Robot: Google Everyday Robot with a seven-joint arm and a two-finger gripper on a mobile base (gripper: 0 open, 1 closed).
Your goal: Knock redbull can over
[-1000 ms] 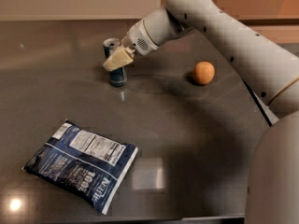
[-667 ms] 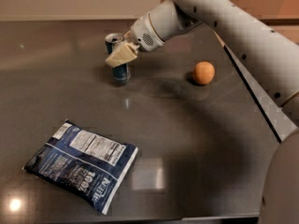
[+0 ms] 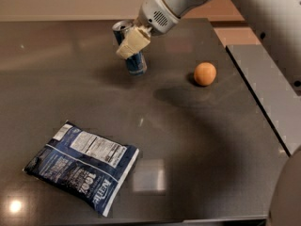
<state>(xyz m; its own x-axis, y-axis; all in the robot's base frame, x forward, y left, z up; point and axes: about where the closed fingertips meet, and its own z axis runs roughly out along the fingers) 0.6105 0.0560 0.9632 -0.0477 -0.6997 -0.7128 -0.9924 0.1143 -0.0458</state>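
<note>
The redbull can point(image 3: 137, 64) is above the back of the dark table point(image 3: 188, 140), left of centre. It is slim, blue and silver, and its silver top point(image 3: 122, 26) leans to the left. My gripper point(image 3: 129, 46) comes down from the upper right and holds the can around its middle, off the table, hiding part of its body.
A dark blue snack bag point(image 3: 82, 166) lies flat at the front left. An orange point(image 3: 205, 73) sits to the right of the can. The table's right edge point(image 3: 244, 79) runs beside a grey surface. My arm spans the upper right.
The gripper and the can have moved together to the right and up, off the table. The can now leans more. The bag and the orange have not moved.
</note>
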